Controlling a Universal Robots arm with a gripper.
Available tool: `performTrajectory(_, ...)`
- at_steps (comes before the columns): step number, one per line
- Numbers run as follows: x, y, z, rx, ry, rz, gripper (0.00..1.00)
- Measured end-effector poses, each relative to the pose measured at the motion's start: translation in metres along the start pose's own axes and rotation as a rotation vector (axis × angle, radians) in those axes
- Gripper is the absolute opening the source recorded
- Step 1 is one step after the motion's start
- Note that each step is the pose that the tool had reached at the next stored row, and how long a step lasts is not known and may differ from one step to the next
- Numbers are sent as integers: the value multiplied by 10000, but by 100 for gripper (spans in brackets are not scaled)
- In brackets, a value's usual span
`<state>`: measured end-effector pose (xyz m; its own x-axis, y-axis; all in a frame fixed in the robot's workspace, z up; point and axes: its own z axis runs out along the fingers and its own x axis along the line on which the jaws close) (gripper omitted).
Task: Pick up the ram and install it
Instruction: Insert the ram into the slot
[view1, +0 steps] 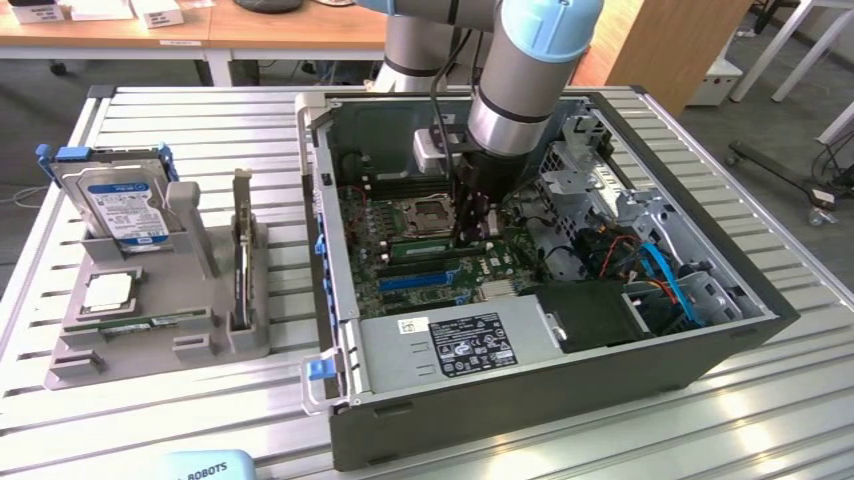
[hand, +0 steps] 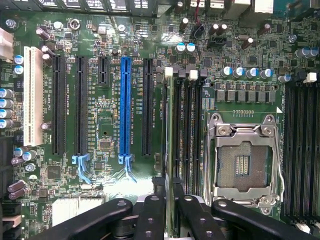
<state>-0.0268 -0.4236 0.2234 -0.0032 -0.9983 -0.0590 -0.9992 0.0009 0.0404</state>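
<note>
The ram (hand: 169, 150) shows edge-on as a thin green stick standing in a memory slot (hand: 179, 130) just beside the empty processor socket (hand: 242, 160). My gripper (hand: 169, 220) sits over one end of it, with a black finger (hand: 150, 217) close against each face of the stick. In the exterior view the gripper (view1: 470, 238) reaches straight down into the open computer case (view1: 534, 400), next to the socket (view1: 424, 213).
A grey parts holder (view1: 80, 365) stands on the exterior view's left. It carries a hard drive (view1: 123, 205), a square silver chip (view1: 107, 290), a second green stick (view1: 134, 325) and a dark upright card (view1: 242, 260). Black and blue expansion slots (hand: 125, 105) lie beside the memory slots.
</note>
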Motion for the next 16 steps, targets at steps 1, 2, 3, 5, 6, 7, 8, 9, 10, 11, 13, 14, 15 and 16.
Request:
performTrajectory(1, 0, 0, 0, 0, 1, 0, 19)
performTrajectory(2, 0, 0, 0, 0, 1, 0, 19)
performTrajectory(3, 0, 0, -1, -1, 2, 0, 19)
performTrajectory(5, 0, 0, -1, -1, 3, 0, 19)
performTrajectory(6, 0, 1, -7, -2, 5, 1, 19)
performTrajectory(7, 0, 1, -15, -1, 4, 1, 19)
performTrajectory(8, -1, 1, -29, -2, 3, 0, 19)
performTrajectory(9, -2, 2, -45, -1, 3, 1, 19)
performTrajectory(10, -3, 3, -64, -1, 3, 1, 19)
performTrajectory(11, -4, 4, -83, -1, 2, 1, 19)
performTrajectory(13, -7, 5, -125, -1, 2, 0, 19)
performTrajectory(14, -8, 6, -145, -1, 2, 1, 19)
performTrajectory(15, -9, 7, -164, -1, 2, 1, 19)
performTrajectory(16, -10, 8, -184, -1, 2, 0, 19)
